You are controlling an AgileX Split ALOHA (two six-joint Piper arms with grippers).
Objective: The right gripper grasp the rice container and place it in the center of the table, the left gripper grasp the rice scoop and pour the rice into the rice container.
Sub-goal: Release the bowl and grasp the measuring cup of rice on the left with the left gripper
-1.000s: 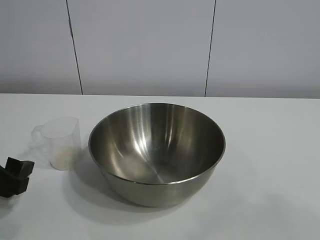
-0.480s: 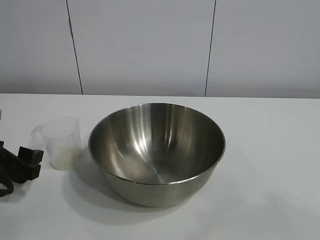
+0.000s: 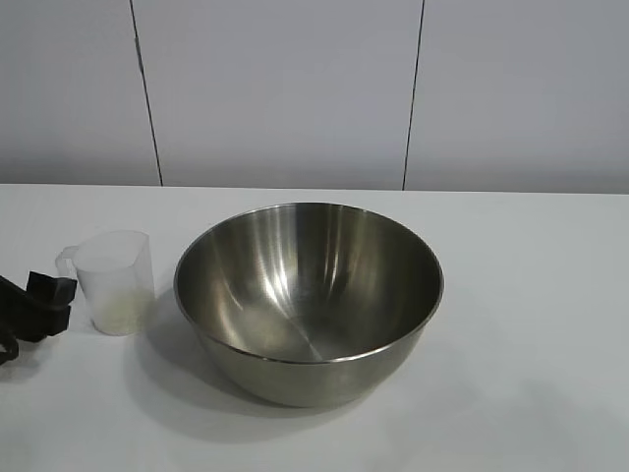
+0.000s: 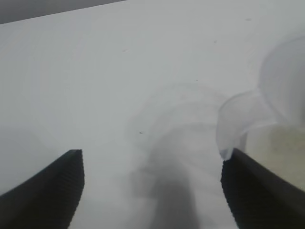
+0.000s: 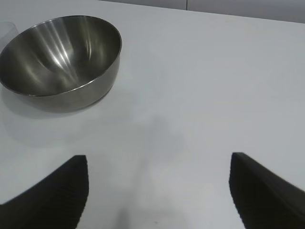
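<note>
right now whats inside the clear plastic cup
The rice scoop holds a shallow layer of rice at its bottom; the rest looks empty. Its translucent wall blurs the grains, so the exact amount cannot be told. The rice container beside it looks empty.

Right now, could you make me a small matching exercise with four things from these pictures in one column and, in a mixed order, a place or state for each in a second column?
Things:
1. steel bowl
2. plastic cup
3. left pincer
4. right pincer

Places or states:
A. open, far from the bowl, over bare table
B. near the middle of the table, empty
C. open, close beside the cup at the exterior view's left edge
D. upright, left of the bowl, a little rice at its bottom

Pairs: 1-B, 2-D, 3-C, 4-A
</note>
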